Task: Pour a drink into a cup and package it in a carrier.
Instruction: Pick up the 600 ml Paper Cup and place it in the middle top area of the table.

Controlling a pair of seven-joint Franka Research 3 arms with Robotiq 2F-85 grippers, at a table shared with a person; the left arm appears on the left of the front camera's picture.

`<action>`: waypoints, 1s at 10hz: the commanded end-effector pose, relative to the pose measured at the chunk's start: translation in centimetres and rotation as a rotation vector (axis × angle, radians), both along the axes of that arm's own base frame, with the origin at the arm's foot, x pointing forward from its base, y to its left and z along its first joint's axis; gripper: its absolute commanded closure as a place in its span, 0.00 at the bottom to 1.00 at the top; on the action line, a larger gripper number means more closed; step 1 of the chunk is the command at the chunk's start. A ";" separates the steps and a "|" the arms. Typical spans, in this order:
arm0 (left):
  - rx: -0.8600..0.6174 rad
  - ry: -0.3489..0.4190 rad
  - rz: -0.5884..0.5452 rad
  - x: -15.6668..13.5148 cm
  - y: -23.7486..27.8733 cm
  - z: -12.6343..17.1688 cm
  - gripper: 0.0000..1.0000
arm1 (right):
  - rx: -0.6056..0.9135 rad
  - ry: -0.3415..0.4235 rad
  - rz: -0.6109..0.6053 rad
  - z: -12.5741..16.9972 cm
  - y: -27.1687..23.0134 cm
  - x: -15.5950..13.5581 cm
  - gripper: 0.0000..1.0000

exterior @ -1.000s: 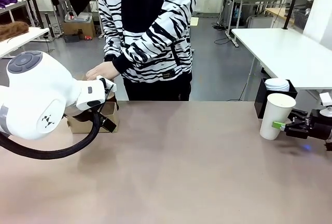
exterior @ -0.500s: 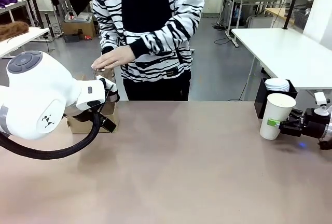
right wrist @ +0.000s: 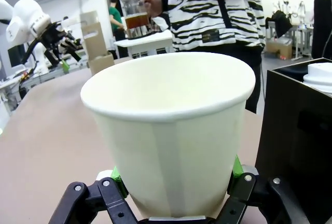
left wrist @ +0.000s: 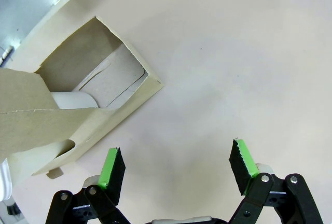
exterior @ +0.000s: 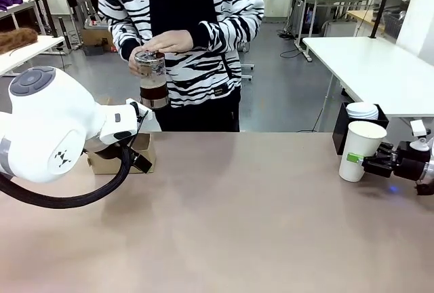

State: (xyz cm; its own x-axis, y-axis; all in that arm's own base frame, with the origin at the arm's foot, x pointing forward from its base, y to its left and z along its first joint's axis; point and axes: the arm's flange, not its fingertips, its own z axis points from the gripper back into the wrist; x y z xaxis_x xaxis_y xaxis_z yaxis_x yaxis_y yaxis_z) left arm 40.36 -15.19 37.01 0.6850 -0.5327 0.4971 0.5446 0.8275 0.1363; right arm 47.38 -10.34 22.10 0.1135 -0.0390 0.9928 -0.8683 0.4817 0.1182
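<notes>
right tool pinches the white paper cup low on its wall, cup upright at the right end of the tabletop, beside a black box. left tool spread wide, just beside the cardboard carrier. person's hands hold the carafe of dark drink aloft at the far side.

Tan table: carrier left, black box right.

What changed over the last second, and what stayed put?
The person's hands lifted the clear glass carafe of dark brown drink up to chest height. The right gripper closed on the white paper cup. The open left gripper and the brown cardboard carrier stayed put.
</notes>
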 end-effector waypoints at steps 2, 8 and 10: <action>-0.002 0.000 -0.001 0.0 0.0 0.0 0.00 | -0.004 -0.008 0.001 0.0 0.1 0.0 0.19; -0.002 0.000 -0.001 0.0 0.0 0.0 0.00 | 0.028 -0.068 0.016 9.2 2.6 -1.6 0.19; -0.002 0.000 -0.001 0.0 0.0 0.0 0.00 | 0.013 -0.069 0.038 12.6 5.9 -0.6 0.19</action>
